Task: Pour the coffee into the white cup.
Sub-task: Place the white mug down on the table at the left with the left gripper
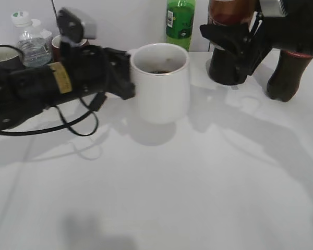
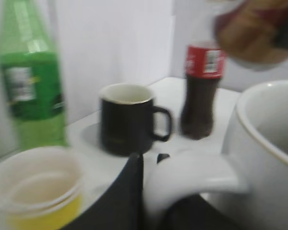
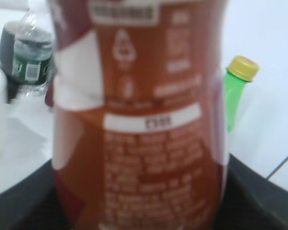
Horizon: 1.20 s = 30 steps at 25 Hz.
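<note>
The white cup [image 1: 160,86] is held in the air above mid-table with a little dark liquid at its bottom. My left gripper [image 1: 126,70] is shut on the cup's handle [image 2: 192,178]; the cup's wall and rim fill the right of the left wrist view [image 2: 266,143]. My right gripper [image 1: 235,39] is shut on the brown coffee bottle [image 1: 229,11], held up above and to the right of the cup, near the top edge of the exterior view. The bottle's red-and-white label fills the right wrist view [image 3: 144,124]. Its mouth is out of view.
A black mug [image 1: 225,66] [image 2: 127,120] stands behind the right gripper. A dark cola bottle [image 1: 286,75] [image 2: 201,91] is at far right, a green soda bottle [image 1: 179,21] [image 2: 31,81] at the back, a yellow paper cup [image 2: 38,191] near it, and a water bottle [image 1: 31,44] at left.
</note>
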Each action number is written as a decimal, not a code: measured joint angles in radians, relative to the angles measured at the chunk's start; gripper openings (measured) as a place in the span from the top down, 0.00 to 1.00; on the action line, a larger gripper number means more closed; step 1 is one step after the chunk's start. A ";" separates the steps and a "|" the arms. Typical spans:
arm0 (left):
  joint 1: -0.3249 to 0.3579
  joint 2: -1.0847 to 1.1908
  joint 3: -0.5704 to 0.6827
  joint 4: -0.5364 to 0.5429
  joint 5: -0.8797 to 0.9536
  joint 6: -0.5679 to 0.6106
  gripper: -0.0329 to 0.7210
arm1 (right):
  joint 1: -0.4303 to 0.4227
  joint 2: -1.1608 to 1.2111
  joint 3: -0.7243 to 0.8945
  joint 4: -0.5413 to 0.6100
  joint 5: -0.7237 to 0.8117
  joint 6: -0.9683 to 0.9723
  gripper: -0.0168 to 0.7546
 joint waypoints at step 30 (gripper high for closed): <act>0.300 0.025 0.404 -0.482 -0.198 0.384 0.89 | 0.000 0.000 0.000 0.191 0.086 0.171 0.28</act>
